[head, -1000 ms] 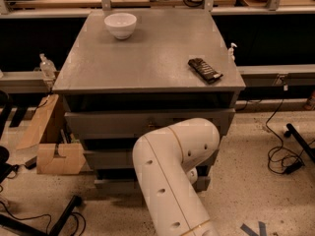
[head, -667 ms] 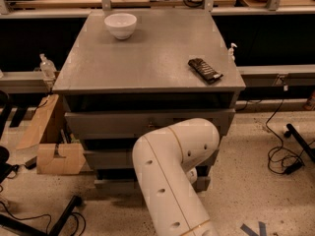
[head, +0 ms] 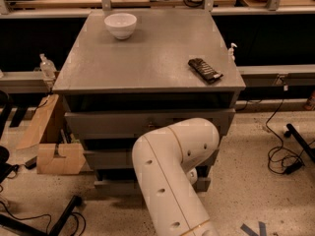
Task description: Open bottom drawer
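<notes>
The grey cabinet point(head: 147, 58) stood at scene centre with three drawer fronts stacked under its top. The bottom drawer point(head: 118, 185) was the lowest front, just above the floor. Its long axis ran left to right and its face pointed toward the near side. Its knob was covered by the arm.

The white robot arm point(head: 172, 181) rose from the near edge and bent at an elbow in front of the middle drawer point(head: 106, 159). The gripper point(head: 192, 175) was mostly hidden behind that arm, close to the bottom drawer's right half. Its state could not be told.

On the cabinet top, a white bowl point(head: 120, 25) sat far left and a dark flat rectangular object point(head: 205, 69) lay near right.
</notes>
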